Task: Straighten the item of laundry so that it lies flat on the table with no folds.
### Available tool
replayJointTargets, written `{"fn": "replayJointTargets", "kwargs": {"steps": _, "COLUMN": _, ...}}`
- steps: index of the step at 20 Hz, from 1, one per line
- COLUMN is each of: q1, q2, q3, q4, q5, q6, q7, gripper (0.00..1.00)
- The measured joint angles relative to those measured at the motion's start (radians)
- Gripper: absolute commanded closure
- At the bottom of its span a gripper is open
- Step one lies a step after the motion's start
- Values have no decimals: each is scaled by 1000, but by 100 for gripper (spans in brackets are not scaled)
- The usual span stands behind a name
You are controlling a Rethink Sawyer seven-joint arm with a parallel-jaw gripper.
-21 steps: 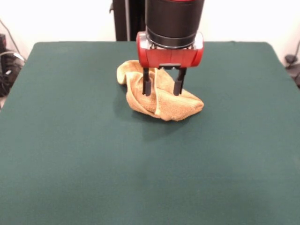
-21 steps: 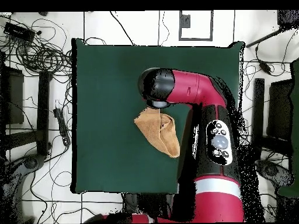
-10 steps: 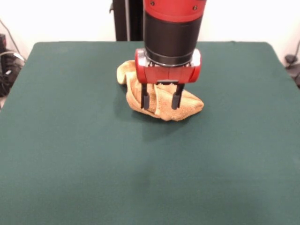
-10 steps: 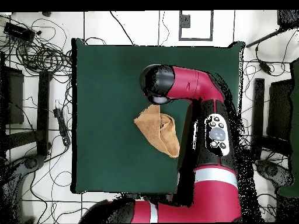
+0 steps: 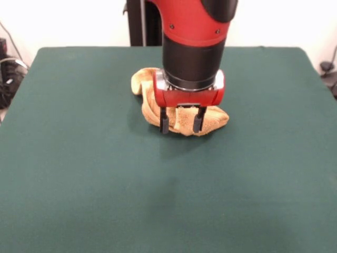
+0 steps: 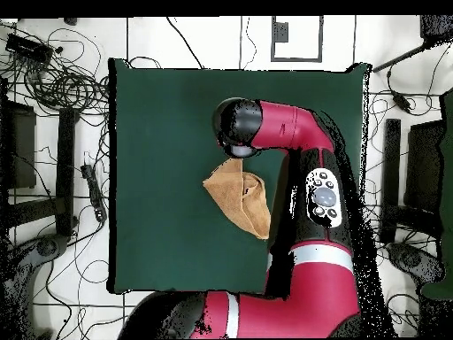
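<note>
Counter (image 5: 79, 174) of dark green carries the towel (image 5: 150, 97) toward its far middle, bunched and folded, so flattening looks barely begun. End effector (image 5: 179, 123), fingers spread wide and empty, straddles the towel's near edge, seemingly ready to pinch.

My arm (image 6: 305, 133) is glossy red with a black cylindrical wrist band — a red block below carries my gripper (image 5: 181, 124), two thin black fingers (image 5: 165, 124).

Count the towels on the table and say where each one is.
1. The towel lies crumpled near the middle of the table, under the open claw. No other shows.
</note>
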Motion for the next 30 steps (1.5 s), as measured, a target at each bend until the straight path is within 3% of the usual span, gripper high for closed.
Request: {"fn": "replayJointTargets", "kwargs": {"steps": 30, "q1": 1, "q2": 32, "q3": 0, "q4": -3, "q5": -2, "q6": 12, "q7": 0, "gripper": 0}}
